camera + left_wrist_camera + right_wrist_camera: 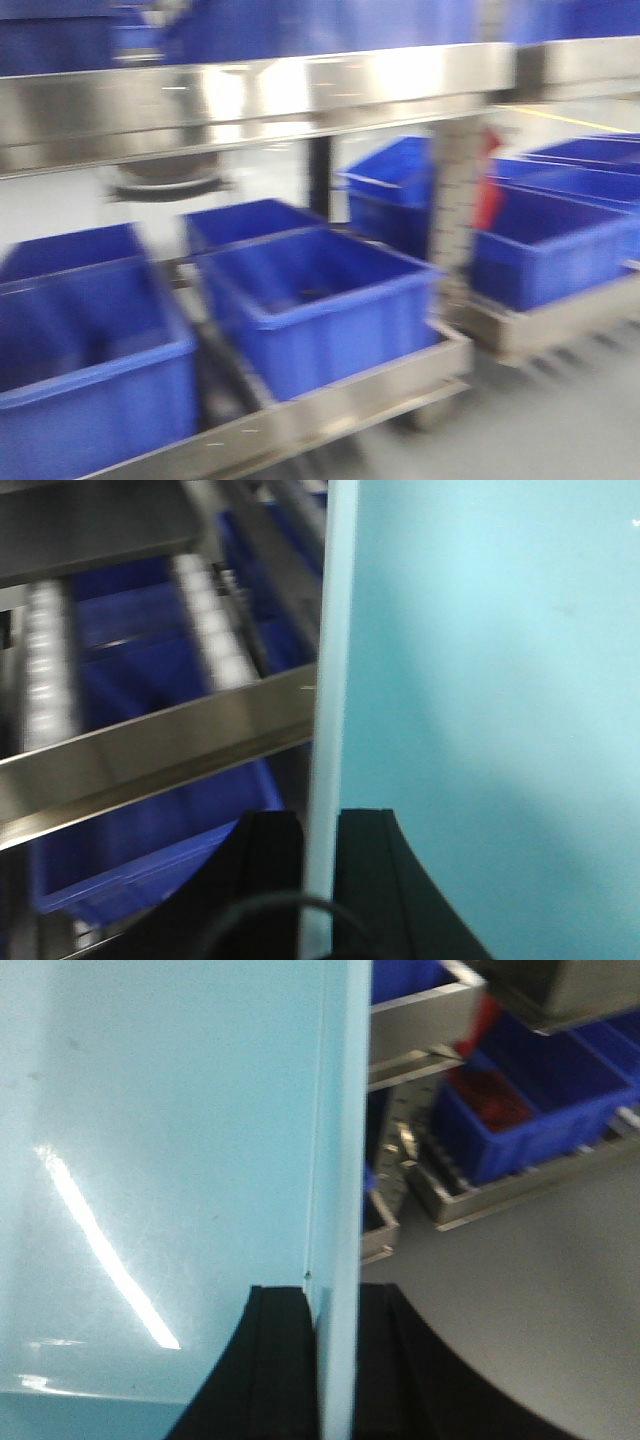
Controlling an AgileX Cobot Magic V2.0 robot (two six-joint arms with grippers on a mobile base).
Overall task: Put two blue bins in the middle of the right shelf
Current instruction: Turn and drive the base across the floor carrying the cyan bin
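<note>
A pale blue bin is held between my two grippers. In the left wrist view its inner wall (pixel 480 680) fills the right half, and my left gripper (pixel 318 815) is shut on its thin side wall, one black finger on each side. In the right wrist view the bin (pixel 160 1110) fills the left half, and my right gripper (pixel 338 1290) is shut on the opposite wall in the same way. Neither gripper nor the held bin shows in the blurred front view.
Dark blue bins (pixel 320 300) (pixel 90 350) sit on the lower left metal shelf, under a steel rail (pixel 250 95). A perforated post (pixel 455 200) divides it from the right shelf with more blue bins (pixel 550 240). One holds something red (pixel 490 1100). Grey floor (pixel 520 1300) lies below.
</note>
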